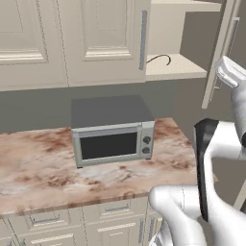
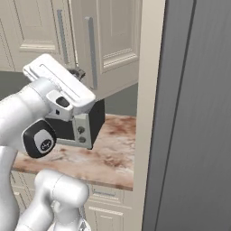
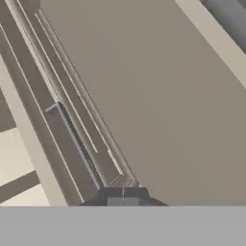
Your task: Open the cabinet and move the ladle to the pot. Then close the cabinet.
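Already the cream raised-panel wall cabinet [image 1: 178, 48] stands open, its door [image 1: 222, 53] swung out to the right.

On its lower cream shelf [image 1: 175, 67] the thin, curved brown ladle [image 1: 159, 59] lies with its long axis along the shelf, up and left of the white arm's hand. The jaws [image 3: 123, 196] are closed on nothing, tips in free air, short of the door's panel beside the long grey bar handle [image 3: 77, 141].

The gripper [image 3: 123, 196] sat at the bottom of the hand view with its two dark fingertips pressed together. Right ahead lay the raised-panel door of the cabinet [image 3: 158, 96], its moulded border running diagonally. A long grey bar handle [image 3: 77, 144] ran along that border toward the fingertips.
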Robot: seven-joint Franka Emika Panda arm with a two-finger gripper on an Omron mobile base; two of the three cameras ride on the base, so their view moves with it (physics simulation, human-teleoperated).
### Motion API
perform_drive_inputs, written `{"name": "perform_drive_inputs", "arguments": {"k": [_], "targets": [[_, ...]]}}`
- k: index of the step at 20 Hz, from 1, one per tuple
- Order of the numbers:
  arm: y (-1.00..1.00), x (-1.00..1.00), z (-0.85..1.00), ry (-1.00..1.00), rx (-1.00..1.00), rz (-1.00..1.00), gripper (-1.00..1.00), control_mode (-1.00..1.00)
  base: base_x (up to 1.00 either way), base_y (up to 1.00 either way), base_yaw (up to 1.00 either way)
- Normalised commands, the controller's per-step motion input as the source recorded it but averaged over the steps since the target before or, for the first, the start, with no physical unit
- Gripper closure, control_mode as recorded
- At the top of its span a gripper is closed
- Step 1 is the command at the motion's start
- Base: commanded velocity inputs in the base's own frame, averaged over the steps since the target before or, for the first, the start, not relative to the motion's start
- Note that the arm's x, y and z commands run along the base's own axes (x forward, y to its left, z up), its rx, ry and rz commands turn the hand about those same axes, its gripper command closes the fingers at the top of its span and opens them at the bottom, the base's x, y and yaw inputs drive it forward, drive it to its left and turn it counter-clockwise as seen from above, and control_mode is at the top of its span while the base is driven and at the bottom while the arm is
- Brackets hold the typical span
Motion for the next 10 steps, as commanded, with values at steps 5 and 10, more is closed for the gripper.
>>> {"name": "perform_drive_inputs", "arguments": {"k": [5,10], "targets": [[0.87,-0.26,0.11,-0.14,0.03,-0.12,1.00,-1.00,0.00,0.00,0.00],[0.37,0.01,0.00,-0.13,0.44,0.00,1.00,-1.00,0.00,0.00,0.00]]}}
